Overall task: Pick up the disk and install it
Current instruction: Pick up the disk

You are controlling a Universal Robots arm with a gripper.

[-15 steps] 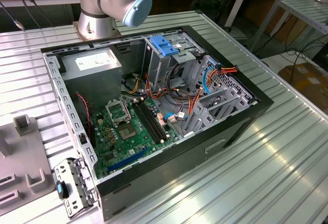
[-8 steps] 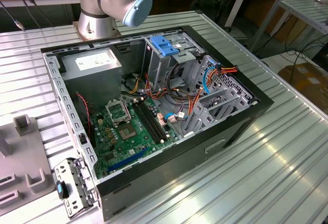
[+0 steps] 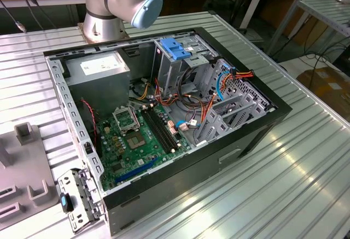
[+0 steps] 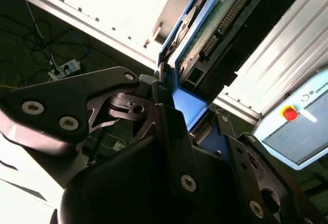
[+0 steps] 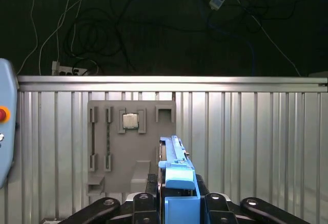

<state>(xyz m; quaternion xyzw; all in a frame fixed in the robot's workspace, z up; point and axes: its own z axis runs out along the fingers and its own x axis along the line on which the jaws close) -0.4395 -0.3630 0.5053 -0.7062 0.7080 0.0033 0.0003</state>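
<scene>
**Disk in hand, install not yet done**

I read the pick-up as done. The gripper [image 5: 178,187] is clamped on the disk [image 5: 173,155], its black fingers [image 5: 154,185] pressing the blue side rails from either side. In the second wrist view the same grip shows from below: the gripper [image 4: 171,98] pinches one end of the disk [image 4: 220,19], which sticks out from it with the green circuit-board side toward the camera.

The disk hangs clear of the ribbed metal table [image 5: 256,147], over a grey holder plate [image 5: 115,167] that carries a small chip [image 5: 130,121]. It touches neither.

In the exterior view the computer case [image 3: 180,190] lies open on the table, with a drive cage [image 3: 178,72] under a blue latch plate [image 3: 175,47]. I judge the install to be what is left, and it calls for the rails held square to the cage's slot and a straight, gentle push, steering clear of the loose cables [image 3: 208,105].

Several things I cannot make out: which slot in the cage is free, the disk's label side, and how far the disk is from the case. The pads' contact with the rails is partly hidden behind the gripper's own body.
</scene>
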